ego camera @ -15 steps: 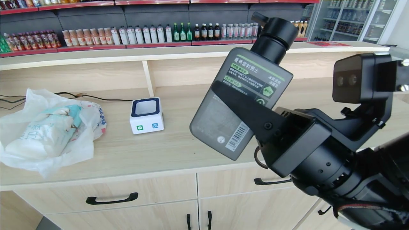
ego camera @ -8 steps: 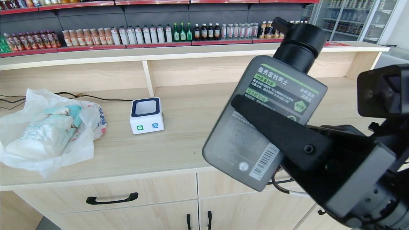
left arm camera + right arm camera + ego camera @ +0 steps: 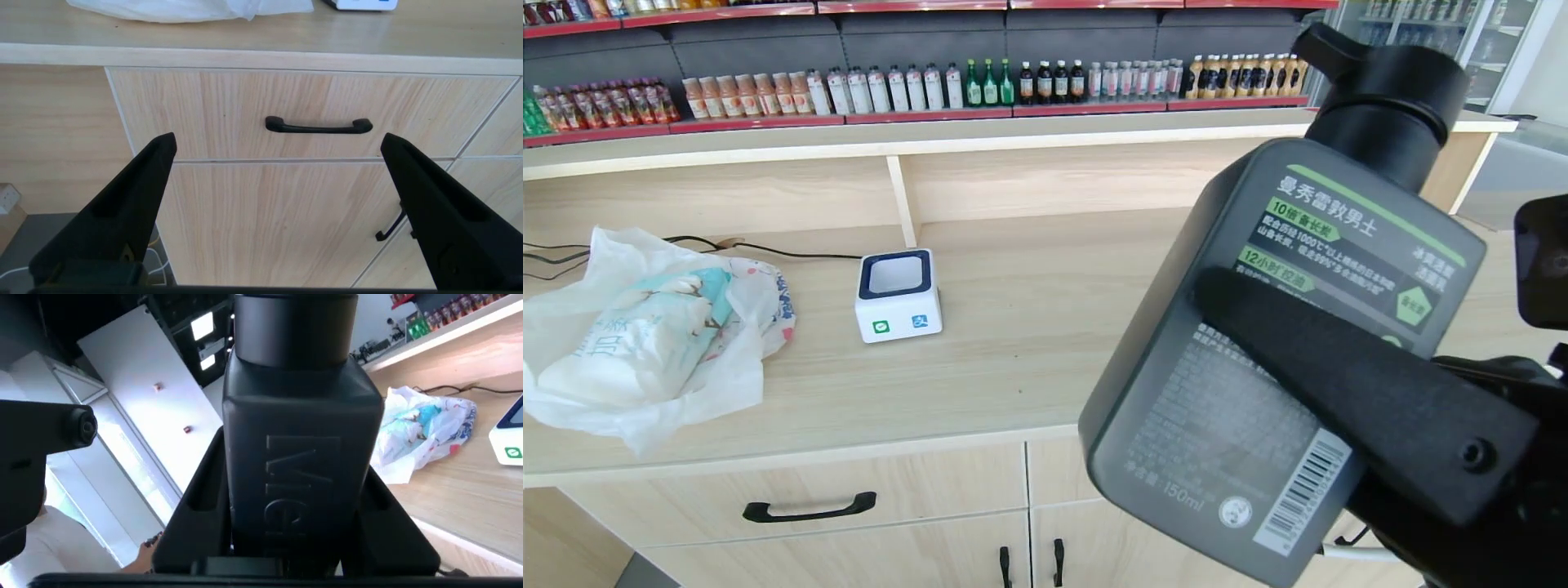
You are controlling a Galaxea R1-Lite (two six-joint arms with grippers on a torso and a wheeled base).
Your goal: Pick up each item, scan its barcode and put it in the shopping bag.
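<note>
The dark grey bottle carries green label bands with white print and a white barcode at its lower corner, both facing the head camera. It is held tilted in the air to the right of the scanner and well apart from the shopping bag on the worktop. The right claw is clamped on the bottle's flat sides. The left claw is spread wide, holding nothing, in front of the drawer handle.

Dark bottle: lines of white print, green tags, barcode near its base. White scanner box: two small square icons on its front.
</note>
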